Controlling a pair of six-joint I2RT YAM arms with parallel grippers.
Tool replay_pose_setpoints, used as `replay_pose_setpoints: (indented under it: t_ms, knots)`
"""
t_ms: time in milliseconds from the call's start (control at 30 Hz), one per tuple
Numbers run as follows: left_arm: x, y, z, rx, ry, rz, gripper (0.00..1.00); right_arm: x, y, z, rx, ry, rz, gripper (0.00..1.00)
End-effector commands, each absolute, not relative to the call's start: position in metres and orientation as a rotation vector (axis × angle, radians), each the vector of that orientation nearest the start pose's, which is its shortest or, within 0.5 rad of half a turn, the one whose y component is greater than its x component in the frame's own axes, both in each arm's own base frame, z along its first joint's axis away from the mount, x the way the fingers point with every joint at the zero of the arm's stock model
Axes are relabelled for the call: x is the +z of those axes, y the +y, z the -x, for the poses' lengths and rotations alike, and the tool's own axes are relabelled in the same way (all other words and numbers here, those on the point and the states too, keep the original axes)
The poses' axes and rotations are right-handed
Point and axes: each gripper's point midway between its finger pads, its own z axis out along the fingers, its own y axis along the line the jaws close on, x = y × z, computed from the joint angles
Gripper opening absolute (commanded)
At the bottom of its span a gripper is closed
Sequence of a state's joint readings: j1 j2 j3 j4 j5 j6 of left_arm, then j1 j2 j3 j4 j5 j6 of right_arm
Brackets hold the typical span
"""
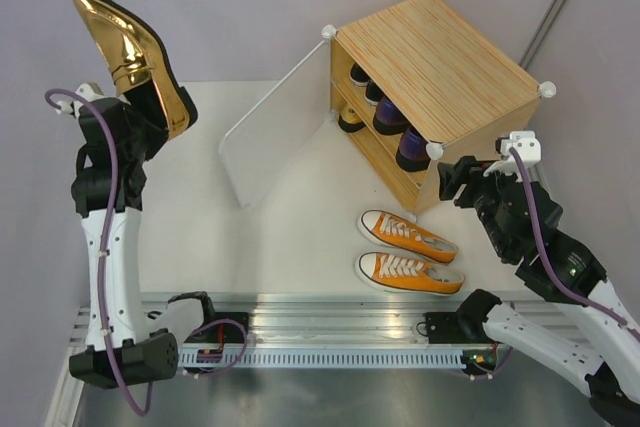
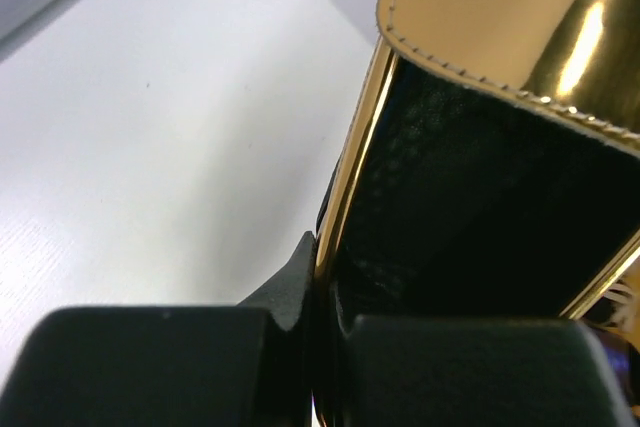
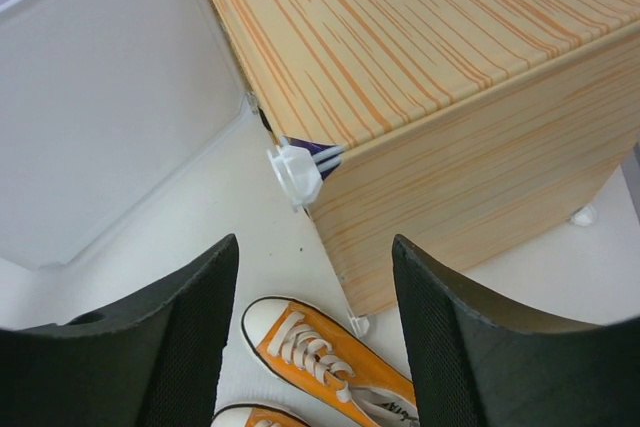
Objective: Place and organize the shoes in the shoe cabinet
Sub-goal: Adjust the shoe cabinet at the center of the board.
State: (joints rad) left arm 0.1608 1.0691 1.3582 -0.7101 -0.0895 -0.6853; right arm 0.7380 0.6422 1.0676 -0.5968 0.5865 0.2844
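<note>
The gold pump [image 1: 125, 47] hangs above the far left of the table [image 1: 280, 247]. Its long axis runs from the toe, pointing up and far-left, back to the heel end. There the left gripper [image 1: 152, 112] is clamped on it, and in the wrist view we see the gold side wall pinched between the fingers [image 2: 160, 357].

The shoe cabinet [image 1: 440, 57] lies well to its right, with its mouth facing near-left and dark shoes [image 1: 390, 115] on the upper level and a gold one on the lower. The open door [image 1: 270, 147] stands between pump and mouth, so we judge the carry must pass around its free edge.

The right gripper [image 1: 452, 185] is nearer the cabinet. It hovers by the near corner with its jaws spread and holding nothing, and the orange sneakers [image 1: 408, 235] lie just beside it.
</note>
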Motion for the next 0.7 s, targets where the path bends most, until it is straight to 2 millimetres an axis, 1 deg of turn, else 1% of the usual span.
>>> replay_pose_setpoints:
  t_ms: [0, 33, 67, 100, 133, 200, 233, 267, 300, 333, 367, 400, 433, 500, 533, 600, 633, 667]
  knots:
    - [0.416, 0.039, -0.301, -0.257, 1.649, 0.744, 0.02, 0.373, 0.105, -0.227, 0.337, 1.681, 0.001, 0.66]
    - [0.424, 0.033, -0.297, -0.282, 1.641, 0.718, 0.02, 0.374, 0.117, -0.230, 0.376, 1.681, 0.035, 0.65]
    - [0.437, 0.030, -0.292, -0.299, 1.619, 0.691, 0.02, 0.375, 0.123, -0.232, 0.395, 1.680, 0.049, 0.64]
    - [0.442, 0.026, -0.287, -0.310, 1.616, 0.674, 0.02, 0.374, 0.131, -0.234, 0.416, 1.684, 0.069, 0.64]
    - [0.454, 0.018, -0.281, -0.349, 1.607, 0.636, 0.02, 0.374, 0.142, -0.239, 0.434, 1.691, 0.091, 0.62]
    - [0.463, 0.009, -0.275, -0.382, 1.610, 0.584, 0.02, 0.374, 0.158, -0.242, 0.482, 1.698, 0.133, 0.60]
    - [0.469, -0.001, -0.270, -0.426, 1.609, 0.534, 0.02, 0.374, 0.168, -0.249, 0.495, 1.701, 0.142, 0.59]
    - [0.476, -0.006, -0.266, -0.440, 1.603, 0.501, 0.02, 0.375, 0.177, -0.250, 0.530, 1.701, 0.170, 0.58]
    - [0.477, -0.010, -0.264, -0.457, 1.606, 0.482, 0.02, 0.375, 0.185, -0.253, 0.548, 1.700, 0.186, 0.57]
    - [0.480, -0.018, -0.259, -0.491, 1.610, 0.444, 0.02, 0.375, 0.199, -0.261, 0.575, 1.696, 0.202, 0.56]
    - [0.479, -0.022, -0.258, -0.503, 1.620, 0.421, 0.02, 0.374, 0.207, -0.264, 0.594, 1.696, 0.220, 0.56]
    - [0.478, -0.024, -0.257, -0.511, 1.624, 0.409, 0.02, 0.374, 0.219, -0.265, 0.634, 1.693, 0.253, 0.56]
    - [0.472, -0.026, -0.256, -0.519, 1.639, 0.403, 0.02, 0.372, 0.234, -0.274, 0.658, 1.692, 0.261, 0.56]
    - [0.470, -0.028, -0.249, -0.514, 1.636, 0.385, 0.02, 0.371, 0.253, -0.279, 0.706, 1.683, 0.292, 0.56]
    - [0.466, -0.030, -0.248, -0.520, 1.644, 0.378, 0.02, 0.370, 0.266, -0.289, 0.724, 1.668, 0.296, 0.56]
    - [0.466, -0.031, -0.242, -0.514, 1.635, 0.354, 0.02, 0.369, 0.284, -0.299, 0.752, 1.662, 0.305, 0.56]
    - [0.465, -0.032, -0.241, -0.512, 1.634, 0.348, 0.02, 0.368, 0.300, -0.310, 0.767, 1.661, 0.315, 0.56]
    - [0.465, -0.033, -0.239, -0.509, 1.630, 0.340, 0.02, 0.367, 0.310, -0.316, 0.780, 1.662, 0.321, 0.56]
